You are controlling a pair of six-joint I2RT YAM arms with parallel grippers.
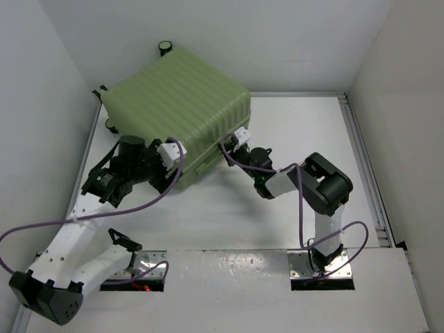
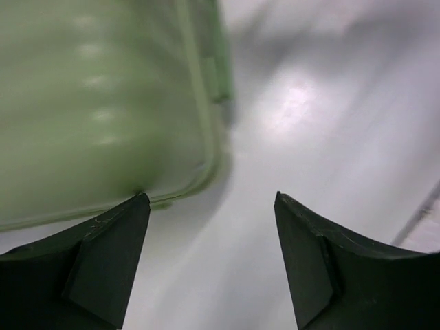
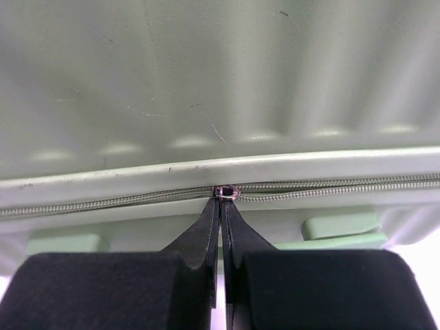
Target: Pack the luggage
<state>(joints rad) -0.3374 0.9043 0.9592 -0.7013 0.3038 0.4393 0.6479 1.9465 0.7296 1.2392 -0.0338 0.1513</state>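
The luggage (image 1: 180,97), a light green ribbed hard-shell suitcase, lies closed on the white table (image 1: 229,222) at the back left. My right gripper (image 1: 225,146) presses against its near right side. In the right wrist view the gripper (image 3: 221,203) is shut on the small metal zipper pull (image 3: 225,192), on the zipper line (image 3: 344,185) along the shell (image 3: 206,82). My left gripper (image 1: 168,179) is at the suitcase's near left corner. It stands open (image 2: 210,199) over bare table, its left fingertip (image 2: 130,213) right by the shell's rounded edge (image 2: 103,103).
Black-and-green wheels (image 1: 165,46) stick out at the suitcase's far end. White walls close in the table on the left, back and right, with a metal rail (image 1: 364,159) along the right edge. Purple cables (image 1: 300,201) loop from both arms.
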